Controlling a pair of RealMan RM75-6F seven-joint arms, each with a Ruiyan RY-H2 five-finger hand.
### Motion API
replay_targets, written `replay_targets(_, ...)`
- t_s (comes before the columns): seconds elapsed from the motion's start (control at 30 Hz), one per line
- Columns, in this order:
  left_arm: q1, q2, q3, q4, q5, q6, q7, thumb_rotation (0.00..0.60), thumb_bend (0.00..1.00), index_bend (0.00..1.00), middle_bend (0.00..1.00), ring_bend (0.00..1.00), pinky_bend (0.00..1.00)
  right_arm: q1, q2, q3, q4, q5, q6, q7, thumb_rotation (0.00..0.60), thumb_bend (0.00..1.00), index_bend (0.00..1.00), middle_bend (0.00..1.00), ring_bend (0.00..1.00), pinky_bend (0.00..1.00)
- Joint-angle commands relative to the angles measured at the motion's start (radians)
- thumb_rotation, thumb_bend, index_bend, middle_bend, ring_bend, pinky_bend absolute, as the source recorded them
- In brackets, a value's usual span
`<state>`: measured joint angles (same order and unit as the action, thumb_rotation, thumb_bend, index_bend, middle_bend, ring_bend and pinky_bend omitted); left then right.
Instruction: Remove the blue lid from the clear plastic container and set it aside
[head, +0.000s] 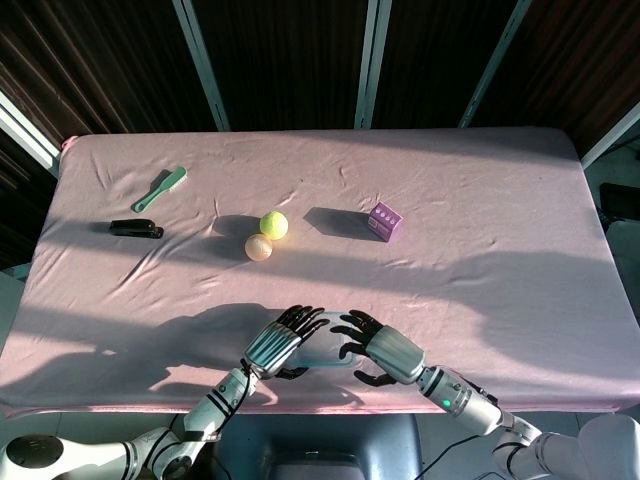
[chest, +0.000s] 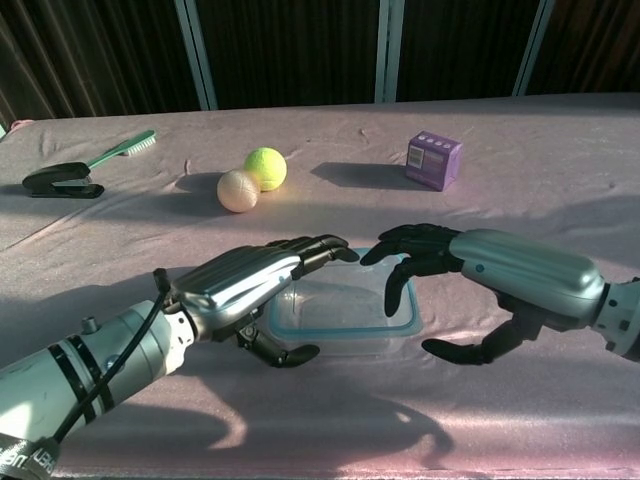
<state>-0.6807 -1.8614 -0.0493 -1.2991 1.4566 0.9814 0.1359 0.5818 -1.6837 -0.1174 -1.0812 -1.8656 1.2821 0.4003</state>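
The clear plastic container with its blue-rimmed lid (chest: 345, 312) lies flat near the table's front edge; in the head view only a sliver of the container (head: 325, 352) shows between the hands. My left hand (chest: 250, 285) (head: 280, 343) spans its left end, fingers arched to the far rim and thumb against the near-left corner. My right hand (chest: 470, 268) (head: 382, 352) hovers over the right end. Its fingers are curved down above the lid's right edge and its thumb is spread wide off the container, holding nothing.
A yellow ball (chest: 265, 168) and a peach ball (chest: 238, 190) sit behind the container. A purple box (chest: 434, 161) stands at the back right. A black stapler (chest: 62, 180) and a green brush (chest: 122, 148) lie at the far left. The pink cloth (chest: 560, 180) is wrinkled.
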Motion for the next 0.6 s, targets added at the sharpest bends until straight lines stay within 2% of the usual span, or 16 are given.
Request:
replay_targets(0.03,0.000,0.002,0.000,-0.002,0.000,0.001,0.001,0.600,0.33,0.09,0.26,0.20,0.24,0.003,-0.003,0.004,-0.003,0.010,-0.006,-0.005,0.600,0.47,0.53,0.25,0.04,0.04)
replay_targets(0.6,0.001,0.014,0.003,-0.018,-0.001,0.003,0.002,0.600,0.33,0.09,0.26,0.20,0.25,0.027,-0.019,0.010,-0.014,0.046,-0.034,-0.017,0.600,0.47,0.55,0.26,0.05,0.04)
